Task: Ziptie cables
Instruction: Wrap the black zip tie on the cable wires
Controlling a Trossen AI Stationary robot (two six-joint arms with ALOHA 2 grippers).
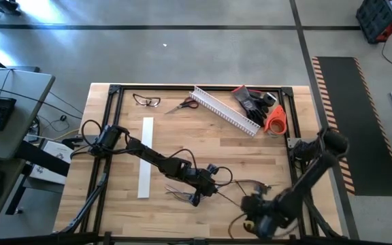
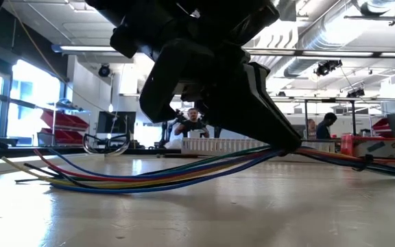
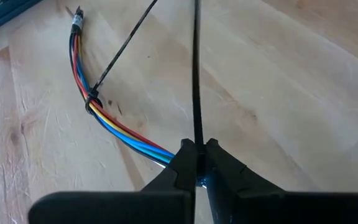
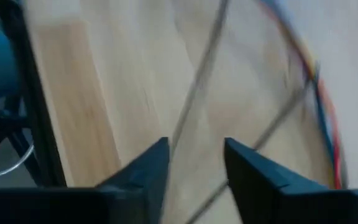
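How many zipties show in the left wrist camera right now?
2 zipties. The looped ziptie circles the cables; the straight ziptie is pinched in the shut left gripper. More may be hidden.

We see two dark, jointed arms trailing black cords, each ending in matte black, wedge-shaped fingers (image 3: pixel 219 171).

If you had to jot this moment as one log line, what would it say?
left gripper: shut on ziptie by the cables | right gripper: open, apart from them, over the table | one ziptie already around cables
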